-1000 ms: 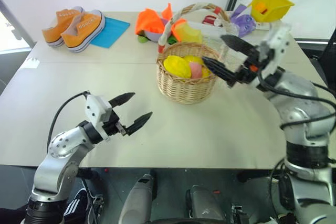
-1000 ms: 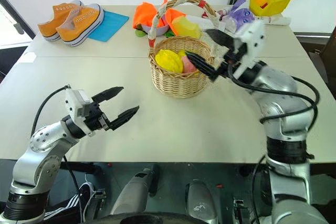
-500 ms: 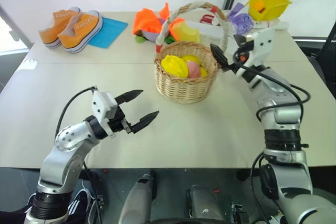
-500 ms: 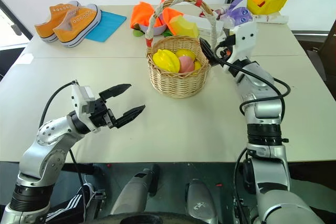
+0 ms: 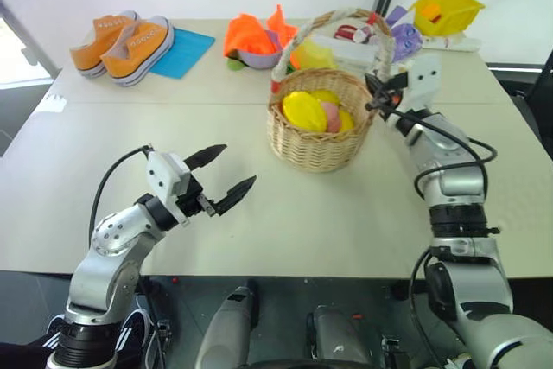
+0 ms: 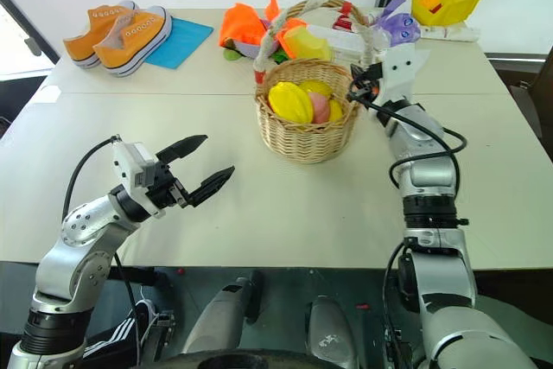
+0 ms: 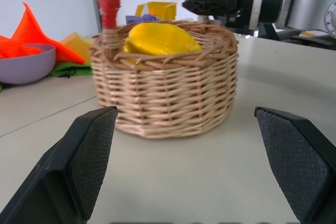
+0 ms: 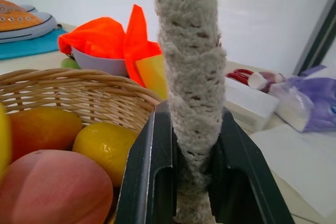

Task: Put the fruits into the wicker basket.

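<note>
The wicker basket (image 5: 320, 140) stands mid-table with fruits inside: a ribbed yellow starfruit (image 5: 304, 111), a pink peach (image 8: 47, 187), a yellow lemon (image 8: 102, 145) and a red-yellow fruit (image 8: 42, 127). My right gripper (image 5: 373, 92) is shut on the white-wrapped handle (image 8: 191, 77) at the basket's right side, just above the rim. My left gripper (image 5: 235, 166) hovers open and empty over the table, to the front left of the basket, fingers (image 7: 89, 156) pointing at it.
At the back of the table lie orange sneakers (image 5: 125, 41) on a blue mat (image 5: 186, 51), an orange-and-yellow cloth heap (image 5: 251, 36) with a purple bowl, a white box (image 5: 350, 47), a purple bag (image 5: 404, 39) and a yellow bin (image 5: 445, 10).
My right gripper has swung from over the basket to its right side and shut on the handle. The basket has shifted slightly to the right. The left gripper has stayed put.
</note>
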`<act>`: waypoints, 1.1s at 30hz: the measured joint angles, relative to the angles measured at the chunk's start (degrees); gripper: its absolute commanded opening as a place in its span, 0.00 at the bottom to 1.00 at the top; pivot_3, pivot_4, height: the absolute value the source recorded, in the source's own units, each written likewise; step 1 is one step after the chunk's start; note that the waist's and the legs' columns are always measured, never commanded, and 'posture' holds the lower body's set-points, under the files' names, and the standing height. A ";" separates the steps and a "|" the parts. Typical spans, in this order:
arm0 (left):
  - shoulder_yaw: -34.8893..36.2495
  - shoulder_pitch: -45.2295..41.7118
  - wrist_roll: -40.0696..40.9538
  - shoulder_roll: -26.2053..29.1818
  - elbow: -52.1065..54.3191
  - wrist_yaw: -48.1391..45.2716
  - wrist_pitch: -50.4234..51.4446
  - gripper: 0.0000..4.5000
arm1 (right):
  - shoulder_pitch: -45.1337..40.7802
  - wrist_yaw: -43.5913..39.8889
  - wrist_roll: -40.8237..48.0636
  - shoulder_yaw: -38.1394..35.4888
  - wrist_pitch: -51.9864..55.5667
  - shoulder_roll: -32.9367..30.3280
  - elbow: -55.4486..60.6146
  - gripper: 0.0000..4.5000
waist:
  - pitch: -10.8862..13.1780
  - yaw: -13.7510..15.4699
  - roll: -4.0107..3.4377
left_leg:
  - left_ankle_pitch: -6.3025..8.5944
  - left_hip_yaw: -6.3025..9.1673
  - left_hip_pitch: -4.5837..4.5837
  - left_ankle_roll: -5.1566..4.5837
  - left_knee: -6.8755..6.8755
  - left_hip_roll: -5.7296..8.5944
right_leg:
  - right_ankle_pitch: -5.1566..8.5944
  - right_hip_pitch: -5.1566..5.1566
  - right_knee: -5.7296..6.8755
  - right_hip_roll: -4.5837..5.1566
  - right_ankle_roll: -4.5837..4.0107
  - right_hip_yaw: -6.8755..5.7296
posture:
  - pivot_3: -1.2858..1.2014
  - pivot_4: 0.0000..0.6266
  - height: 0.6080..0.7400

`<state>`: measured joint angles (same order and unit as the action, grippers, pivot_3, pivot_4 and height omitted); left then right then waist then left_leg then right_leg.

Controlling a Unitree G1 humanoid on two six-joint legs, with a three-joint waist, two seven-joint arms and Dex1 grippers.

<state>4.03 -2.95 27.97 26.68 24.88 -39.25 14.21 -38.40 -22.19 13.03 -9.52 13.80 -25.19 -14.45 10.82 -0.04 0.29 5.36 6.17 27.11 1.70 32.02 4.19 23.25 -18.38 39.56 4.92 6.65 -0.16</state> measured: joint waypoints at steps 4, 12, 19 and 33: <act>-0.86 -0.59 0.06 -1.03 -0.20 -0.23 0.03 1.00 | 6.12 -2.96 2.56 -4.96 0.99 -6.92 3.99 0.04 | 0.00 0.81 0.00 | 0.00 -0.01 0.00 0.00 0.02 0.00 | 0.00 0.03 -0.01 0.02 0.00 0.00 | 0.52 0.24 1.00; -3.76 -4.68 0.78 -2.09 -2.52 -3.32 0.66 1.00 | 17.61 -4.52 4.23 -18.25 0.34 -18.55 3.32 0.04 | -0.01 0.61 -0.02 | 0.01 -0.07 0.00 -0.03 0.03 -0.03 | 0.00 0.28 -0.03 0.02 0.00 -0.02 | 0.52 0.24 1.00; -7.14 -7.34 0.04 -1.40 -5.80 -7.15 0.60 1.00 | 22.30 -1.38 3.37 -20.23 -2.23 -17.89 5.21 0.36 | -0.08 -0.32 -0.12 | 0.00 -0.08 -0.02 -0.05 0.04 -0.03 | 0.00 0.32 -0.03 0.02 0.01 -0.04 | 0.52 0.24 1.00; -7.26 -7.33 -0.09 -2.00 -6.80 -7.31 0.46 1.00 | 31.90 18.76 -5.65 -20.83 -7.84 -1.40 25.62 0.99 | -0.11 -0.61 -0.21 | 0.00 -0.03 0.00 -0.03 0.01 -0.04 | 0.01 0.10 0.02 -0.01 0.01 -0.01 | 0.52 0.24 1.00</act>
<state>-3.22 -10.28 27.89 24.68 18.08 -46.56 14.67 -6.50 -3.43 7.38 -30.36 5.96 -26.59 11.17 10.71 -0.65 0.08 5.35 6.14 27.11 1.67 32.03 4.15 23.26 -18.28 39.58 4.91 6.66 -0.17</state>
